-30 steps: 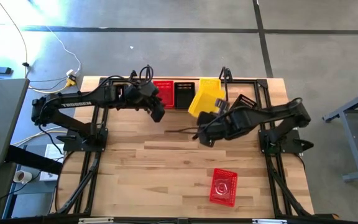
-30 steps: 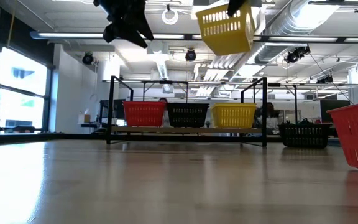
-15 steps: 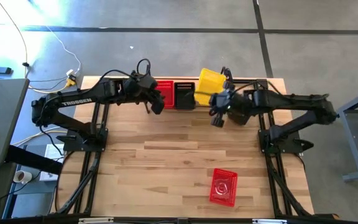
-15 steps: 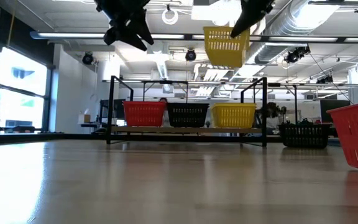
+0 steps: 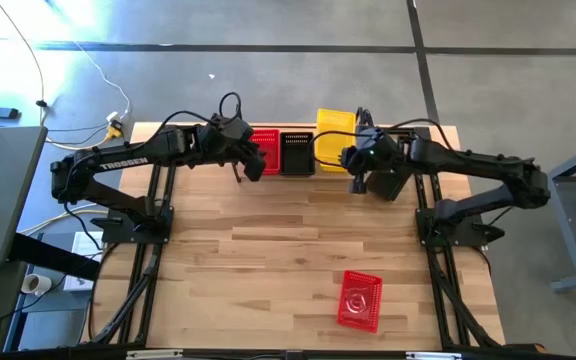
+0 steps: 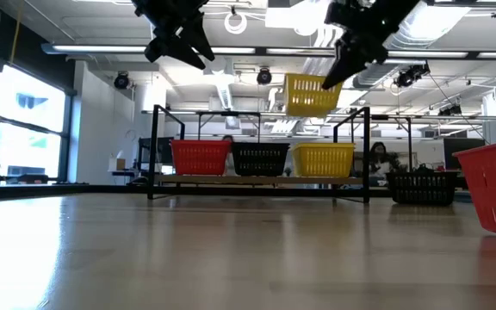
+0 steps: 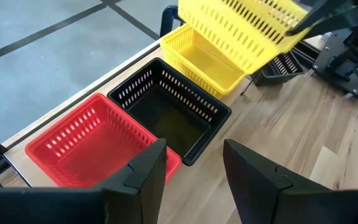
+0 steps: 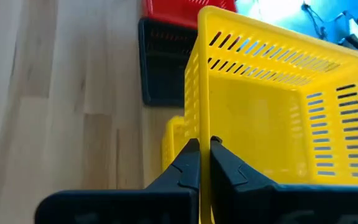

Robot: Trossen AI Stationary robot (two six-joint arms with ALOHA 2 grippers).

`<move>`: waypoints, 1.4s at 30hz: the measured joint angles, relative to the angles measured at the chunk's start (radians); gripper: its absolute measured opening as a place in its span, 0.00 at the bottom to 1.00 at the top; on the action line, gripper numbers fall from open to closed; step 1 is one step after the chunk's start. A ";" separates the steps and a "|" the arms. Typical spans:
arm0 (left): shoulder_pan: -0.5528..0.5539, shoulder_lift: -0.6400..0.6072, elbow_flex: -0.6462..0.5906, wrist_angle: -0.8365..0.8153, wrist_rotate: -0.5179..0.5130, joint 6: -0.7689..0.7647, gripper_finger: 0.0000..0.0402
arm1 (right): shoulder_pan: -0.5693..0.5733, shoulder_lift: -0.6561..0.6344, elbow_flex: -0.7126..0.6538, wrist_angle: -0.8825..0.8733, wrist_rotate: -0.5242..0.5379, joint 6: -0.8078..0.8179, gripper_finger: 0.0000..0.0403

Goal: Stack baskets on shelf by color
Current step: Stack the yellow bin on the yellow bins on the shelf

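The shelf [image 6: 257,179] stands at the table's far edge and carries a red basket [image 7: 89,146], a black basket [image 7: 166,109] and a yellow basket [image 7: 201,56] side by side, each resting on its bottom. My right gripper [image 8: 204,146] is shut on a second yellow basket [image 6: 313,93], which hangs in the air just above the shelf's yellow one. My left gripper [image 7: 194,152] is open and empty. It hovers high, just on the near side of the shelf's red and black baskets. Another red basket [image 5: 359,300] sits on the table near the right near corner. My right gripper holds the yellow basket by one side wall at its rim [image 8: 202,127], one finger inside [image 8: 224,163] and one outside. The fingers slant down at it from the near right. The basket is lifted clear, mouth up and roughly level, over the shelf's yellow basket.
A black basket [image 7: 284,65] lies beyond the shelf's right end, under my right arm. The shelf's black wire end frames [image 6: 367,151] rise on both sides of the row. Bare wood [image 5: 268,260] spreads across the middle and near left of the table.
My right gripper has carried the yellow basket toward the far edge and lowered it until it hangs over the shelf's yellow basket. The basket was tipped a second ago and now sits about level. My left gripper has shifted a little toward the far edge and stayed open.
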 joint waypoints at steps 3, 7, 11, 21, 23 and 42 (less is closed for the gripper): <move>0.000 0.000 0.000 0.000 -0.003 0.000 0.37 | -0.035 0.000 -0.028 0.006 -0.046 -0.050 0.00; 0.000 0.000 0.000 0.000 -0.006 0.000 0.37 | -0.061 0.000 -0.061 0.013 -0.052 -0.118 0.00; 0.000 0.000 0.000 0.000 -0.006 0.000 0.37 | -0.081 0.004 -0.084 0.023 -0.048 -0.161 0.00; -0.001 0.000 0.000 0.000 -0.006 0.000 0.37 | -0.123 0.069 -0.087 0.016 -0.044 -0.155 0.00; -0.001 0.000 0.000 0.000 -0.006 0.000 0.37 | -0.123 0.079 -0.087 0.019 -0.046 -0.154 0.00; 0.000 0.000 0.000 0.002 -0.006 0.045 0.37 | -0.142 0.115 -0.086 0.029 -0.064 -0.160 0.00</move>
